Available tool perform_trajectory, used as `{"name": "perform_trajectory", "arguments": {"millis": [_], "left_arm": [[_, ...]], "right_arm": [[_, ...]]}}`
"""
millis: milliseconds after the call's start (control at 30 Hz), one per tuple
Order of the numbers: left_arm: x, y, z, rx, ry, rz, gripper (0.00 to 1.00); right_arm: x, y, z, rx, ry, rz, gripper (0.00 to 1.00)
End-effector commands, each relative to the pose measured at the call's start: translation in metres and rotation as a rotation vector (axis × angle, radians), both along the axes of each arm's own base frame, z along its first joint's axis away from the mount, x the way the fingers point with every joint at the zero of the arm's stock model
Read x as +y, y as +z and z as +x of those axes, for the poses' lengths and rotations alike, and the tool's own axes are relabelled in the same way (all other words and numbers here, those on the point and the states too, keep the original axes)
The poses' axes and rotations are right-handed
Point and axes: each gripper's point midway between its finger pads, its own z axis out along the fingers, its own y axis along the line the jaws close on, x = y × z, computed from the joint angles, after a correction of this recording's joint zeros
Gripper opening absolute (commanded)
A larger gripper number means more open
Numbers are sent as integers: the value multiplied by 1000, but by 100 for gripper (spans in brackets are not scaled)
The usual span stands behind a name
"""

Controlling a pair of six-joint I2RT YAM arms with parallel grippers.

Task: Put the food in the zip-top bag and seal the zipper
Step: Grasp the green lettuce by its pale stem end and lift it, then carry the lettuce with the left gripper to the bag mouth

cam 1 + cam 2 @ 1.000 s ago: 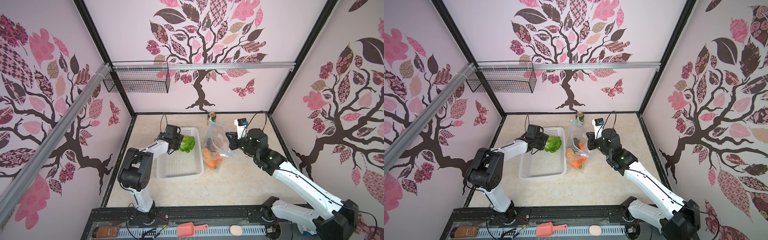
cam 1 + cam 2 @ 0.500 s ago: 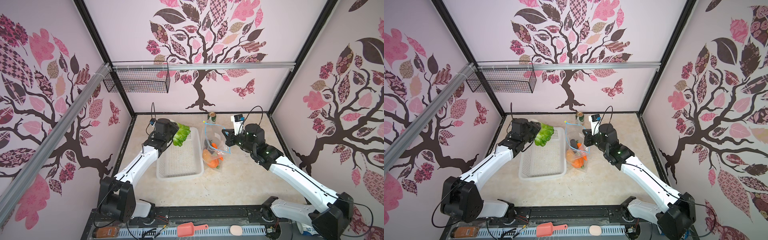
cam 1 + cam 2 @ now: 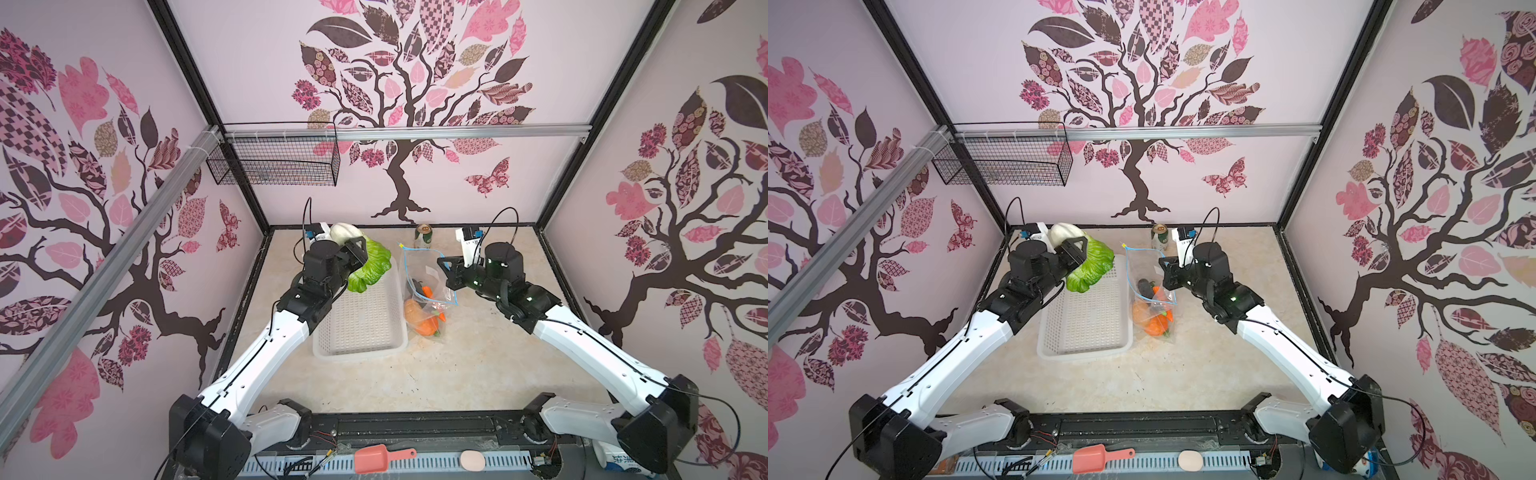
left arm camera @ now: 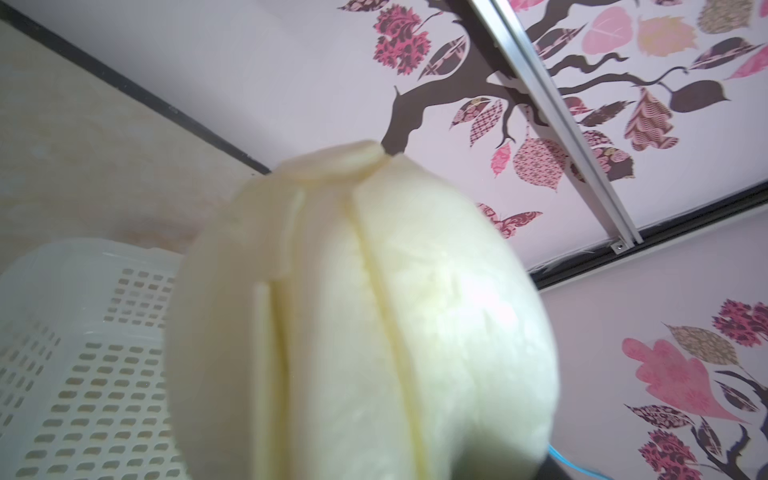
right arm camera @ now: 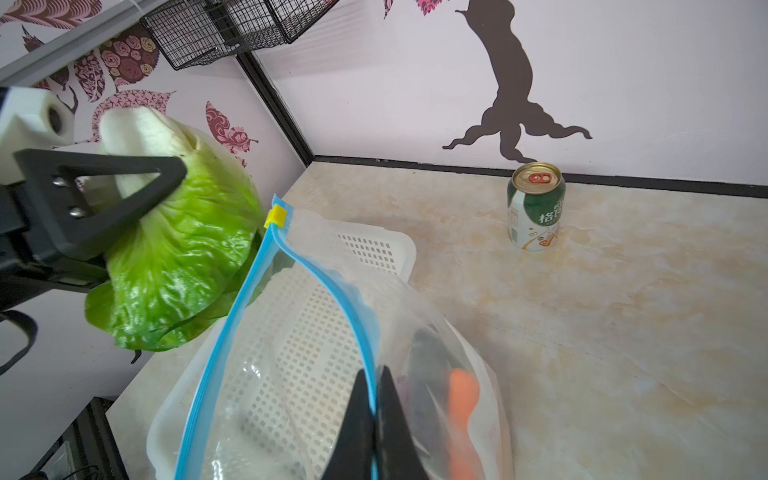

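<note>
My left gripper (image 3: 360, 254) (image 3: 1079, 251) is shut on the green lettuce (image 3: 371, 268) (image 3: 1091, 272) (image 5: 183, 253) and holds it in the air over the far end of the white basket. The lettuce's pale base (image 4: 365, 316) fills the left wrist view and hides the jaws. Right of the basket, the zip-top bag (image 3: 417, 270) (image 3: 1139, 270) (image 5: 419, 316) is held up with its mouth open. My right gripper (image 3: 443, 263) (image 3: 1163, 262) (image 5: 376, 376) is shut on the blue zipper (image 5: 332, 282) (image 3: 417, 249). An orange carrot (image 3: 428, 327) (image 3: 1157, 326) and a dark cucumber (image 3: 1144, 285) lie in the bag.
The white perforated basket (image 3: 358, 354) (image 3: 1084, 352) (image 5: 374, 237) (image 4: 83, 286) sits left of the bag with nothing in it. A green-and-white can (image 3: 424, 237) (image 3: 1159, 238) (image 5: 535, 208) stands by the back wall. A black wire basket (image 3: 274, 165) hangs on the back left.
My left arm has lifted the lettuce out of the basket and up toward the back. My right gripper has shut on the zipper strip and still holds up the bag's mouth.
</note>
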Motion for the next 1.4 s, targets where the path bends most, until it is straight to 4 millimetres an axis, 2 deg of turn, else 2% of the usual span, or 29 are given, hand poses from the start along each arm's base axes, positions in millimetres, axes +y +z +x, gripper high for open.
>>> {"name": "perform_trajectory", "arguments": {"millis": [0,233,400,600,767,900,1000,1233,1367], "left_arm": [[-8,50,-10,-153,-51,-17,54],[-26,81,-26,-236,-156,-84,54],[-39,100,-36,-249,-238,-206,54],[-62,112,-38,-235,-351,-374,54],[-78,126,-52,-258,-385,-416,54],[-84,119,-54,-243,-340,-472,54],[-86,107,-52,-236,-290,-514,54],[-86,76,-54,-158,-197,-467,54],[-93,66,-56,-119,-204,-470,54]], "right_arm": [[11,2,6,15,22,26,0],[19,-6,12,47,28,63,0],[12,-8,19,38,-27,46,0],[15,8,6,42,16,102,0],[11,11,1,64,-5,137,0],[16,15,-4,81,-28,172,0],[16,19,-9,108,-48,231,0],[-10,41,-13,84,-171,325,0],[-8,50,-17,73,-164,377,0]]}}
